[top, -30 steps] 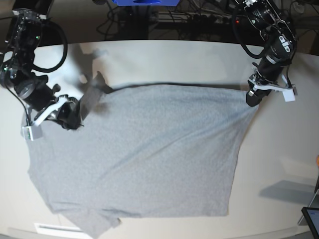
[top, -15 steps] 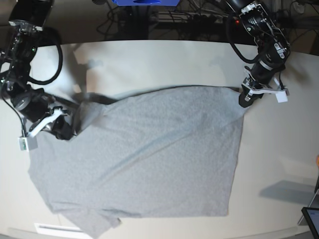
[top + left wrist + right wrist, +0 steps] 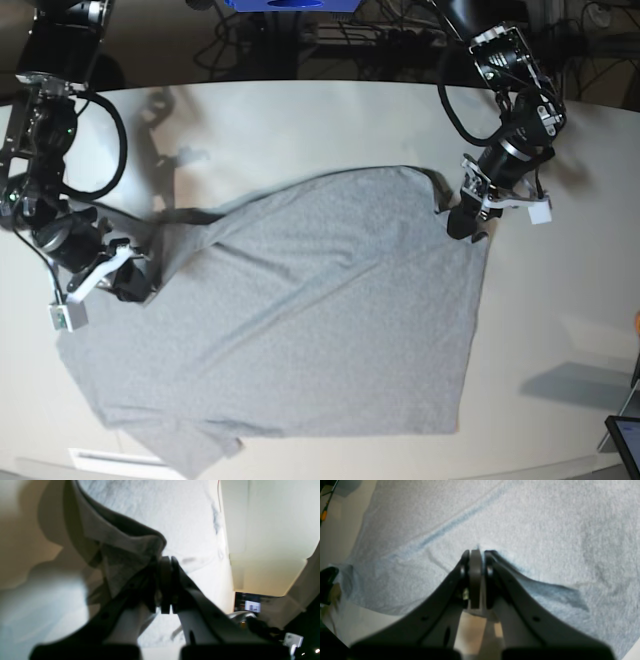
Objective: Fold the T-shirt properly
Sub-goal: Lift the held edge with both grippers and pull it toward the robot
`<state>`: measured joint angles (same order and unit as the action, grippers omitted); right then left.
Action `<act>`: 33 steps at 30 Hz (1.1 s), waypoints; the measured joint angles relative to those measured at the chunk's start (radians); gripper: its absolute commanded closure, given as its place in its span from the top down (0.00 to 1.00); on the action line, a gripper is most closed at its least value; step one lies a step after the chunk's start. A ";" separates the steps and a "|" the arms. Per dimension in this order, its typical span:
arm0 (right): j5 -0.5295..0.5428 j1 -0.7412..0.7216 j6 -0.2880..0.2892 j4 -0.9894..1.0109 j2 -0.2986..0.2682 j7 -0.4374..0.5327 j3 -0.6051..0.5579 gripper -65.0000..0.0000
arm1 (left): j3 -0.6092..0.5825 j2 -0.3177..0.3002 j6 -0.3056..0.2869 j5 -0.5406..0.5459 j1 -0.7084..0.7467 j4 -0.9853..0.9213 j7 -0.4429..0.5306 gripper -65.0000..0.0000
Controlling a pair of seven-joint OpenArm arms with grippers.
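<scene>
T-shirt (image 3: 320, 320) lies spread on the table (image 3: 330, 130), plain grey side up, no print visible; it fills the middle and near part of the base view, w/ one sleeve poking out at the bottom-left edge, near the table's front rim. Far edge isn't flat: it peaks around mid-table and slopes down toward both arms, w/ a dark shadowed fold under the lifted cloth on the base view's left. Right gripper (image 3: 128, 283), on that left side, is clamped on the shirt's far-left corner; in the right wrist view the jaws are together w/ a pinch of grey fabric (image 3: 520, 530) between the tips (image 3: 477, 552), cloth running away from them w/ a seam line diagonal across it. Left gripper (image 3: 462, 222), on the base view's right, is clamped on the far-right corner, well above the table; left wrist view shows jaws together (image 3: 166, 561) w/ a bunched fold of shirt (image 3: 130, 547) draped over and beside them, hem turned up. Both grippers sit at the shirt's far edge, well apart, cloth slack between. Cables and dark gear lie beyond the table's far side; a screen corner shows bottom-right.
</scene>
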<state>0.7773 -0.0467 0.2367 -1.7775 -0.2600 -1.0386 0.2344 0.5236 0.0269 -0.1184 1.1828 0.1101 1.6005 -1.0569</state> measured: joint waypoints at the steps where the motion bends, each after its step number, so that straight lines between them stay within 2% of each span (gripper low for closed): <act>1: 0.000 -0.003 -0.001 0.007 0.000 -0.002 -0.002 0.00 | 0.000 0.001 0.014 -0.003 -0.005 -0.007 0.002 0.00; 6: 0.000 -0.045 -0.001 0.014 0.000 -0.003 -0.006 0.00 | 0.002 0.001 0.015 -0.003 -0.022 -0.013 0.003 0.00; 11: 0.001 -0.078 0.000 0.049 -0.003 -0.007 -0.006 0.00 | 0.056 0.000 0.014 0.065 -0.064 -0.017 0.011 0.00; 24: -0.009 -0.134 0.002 0.165 -0.021 0.015 -0.011 0.00 | 0.063 0.004 0.015 0.056 -0.208 -0.135 0.010 0.00; 29: -0.034 -0.164 0.001 0.214 -0.032 0.022 -0.010 0.00 | 0.142 -0.002 0.015 0.069 -0.235 -0.219 0.071 0.00; 33: -0.025 -0.186 0.003 0.277 -0.044 0.063 -0.013 0.00 | 0.148 0.002 0.025 0.050 -0.249 -0.275 0.087 0.00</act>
<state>0.7521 -0.2329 0.2398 -1.5005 -0.3038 -0.9760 0.2211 0.6720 0.0284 -0.0933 1.2331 -0.1390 1.3254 -0.9695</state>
